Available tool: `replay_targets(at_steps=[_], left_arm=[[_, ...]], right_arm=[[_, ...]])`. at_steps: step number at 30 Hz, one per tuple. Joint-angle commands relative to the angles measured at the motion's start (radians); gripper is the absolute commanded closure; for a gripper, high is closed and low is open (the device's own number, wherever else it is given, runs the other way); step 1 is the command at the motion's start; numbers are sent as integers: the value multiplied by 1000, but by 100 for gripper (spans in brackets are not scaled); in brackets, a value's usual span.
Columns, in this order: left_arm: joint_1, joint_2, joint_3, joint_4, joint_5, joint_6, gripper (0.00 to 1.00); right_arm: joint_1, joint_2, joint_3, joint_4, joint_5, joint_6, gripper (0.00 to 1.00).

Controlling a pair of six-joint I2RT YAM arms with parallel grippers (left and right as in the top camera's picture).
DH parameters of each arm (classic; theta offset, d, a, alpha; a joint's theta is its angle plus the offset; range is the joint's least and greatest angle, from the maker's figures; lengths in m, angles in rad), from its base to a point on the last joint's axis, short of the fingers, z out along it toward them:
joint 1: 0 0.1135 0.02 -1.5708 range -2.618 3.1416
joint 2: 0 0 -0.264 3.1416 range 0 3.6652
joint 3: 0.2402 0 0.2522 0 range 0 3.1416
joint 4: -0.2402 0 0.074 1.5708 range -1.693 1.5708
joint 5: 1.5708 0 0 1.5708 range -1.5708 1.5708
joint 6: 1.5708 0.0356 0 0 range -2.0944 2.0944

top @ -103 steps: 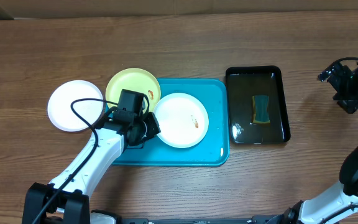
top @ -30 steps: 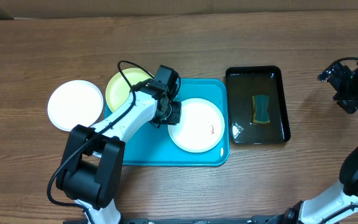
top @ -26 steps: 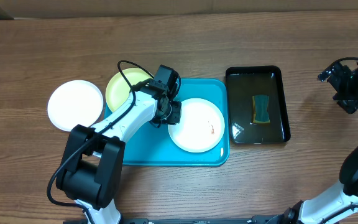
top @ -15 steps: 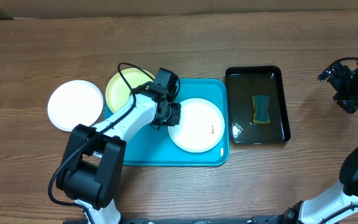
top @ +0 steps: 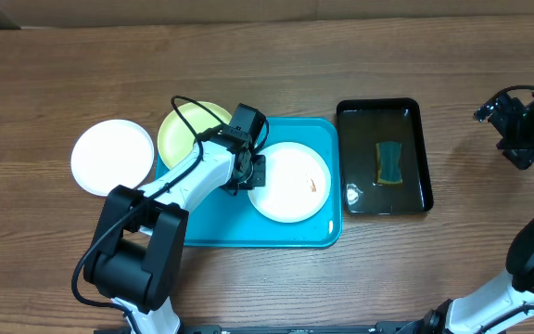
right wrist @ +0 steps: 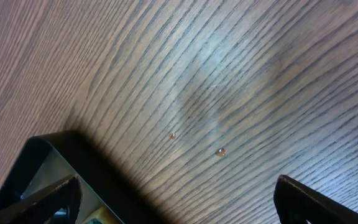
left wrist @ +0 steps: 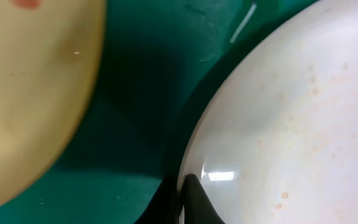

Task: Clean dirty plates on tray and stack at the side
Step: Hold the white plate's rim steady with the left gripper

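A white plate (top: pixel 290 182) with a small orange smear lies on the right half of the turquoise tray (top: pixel 221 232). My left gripper (top: pixel 251 172) is shut on that plate's left rim; the left wrist view shows the rim (left wrist: pixel 278 130) pinched between my fingers (left wrist: pixel 182 199). The lime-green plate (top: pixel 185 130) lies half on the tray's far left corner, and shows in the left wrist view (left wrist: pixel 23 93). A second white plate (top: pixel 112 156) sits on the table left of the tray. My right gripper (top: pixel 519 130) is open and empty at the far right, over bare wood (right wrist: pixel 179 205).
A black basin (top: pixel 385 156) holding water and a sponge (top: pixel 390 162) stands right of the tray; its corner shows in the right wrist view (right wrist: pixel 48 162). A cardboard wall runs along the table's far edge.
My left gripper has moved from the tray's left side to the white plate's rim and shut on it. The plate shifted right, then slightly back left and up.
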State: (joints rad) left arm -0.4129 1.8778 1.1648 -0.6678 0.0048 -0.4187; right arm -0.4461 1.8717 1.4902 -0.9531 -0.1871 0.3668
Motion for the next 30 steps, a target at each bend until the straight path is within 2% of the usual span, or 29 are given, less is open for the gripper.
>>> replay_targets(at_steps=[1,4,6,7,8,9,11,12,13,14,15,22,23,25,26,28,30], left_arm=[[-5,15,-10,-17,-136,-99,96],[-6,15,-10,-26,-128,-121,94],[-6,15,-10,-27,-116,-116,80],[-6,15,-10,-25,-116,-111,65],[-6,15,-10,-19,-116,-101,60],[-6,15,-10,-8,-116,-83,58],[-6,15,-10,13,-116,-65,59],[-6,15,-10,23,-116,-57,63],[-6,15,-10,27,-116,-56,71],[-6,15,-10,27,-116,-56,86],[-6,15,-10,25,-116,-56,96],[-7,15,-10,-39,-82,-61,95],[-7,15,-10,-39,-82,-61,90],[-7,15,-10,-34,-82,-60,70],[-7,15,-10,-29,-82,-60,65],[-7,15,-10,-22,-82,-59,61],[-7,15,-10,-13,-82,-52,64]], right_arm=[[-3,-11,16,6,-5,8,0],[-3,-11,16,6,-5,8,0],[-3,-11,16,6,-6,8,0],[-3,-11,16,6,-5,8,0],[-3,-11,16,6,-6,8,0],[-3,-11,16,5,-6,8,0],[-3,-11,16,6,-5,8,0],[-3,-11,16,6,-5,8,0],[-3,-11,16,6,-6,8,0],[-3,-11,16,6,-5,8,0],[-3,-11,16,6,-5,8,0],[-3,-11,16,6,-6,8,0],[-3,-11,16,6,-6,8,0],[-3,-11,16,6,-5,8,0],[-3,-11,16,6,-5,8,0],[-3,-11,16,6,-5,8,0],[-3,-11,16,5,-5,8,0]])
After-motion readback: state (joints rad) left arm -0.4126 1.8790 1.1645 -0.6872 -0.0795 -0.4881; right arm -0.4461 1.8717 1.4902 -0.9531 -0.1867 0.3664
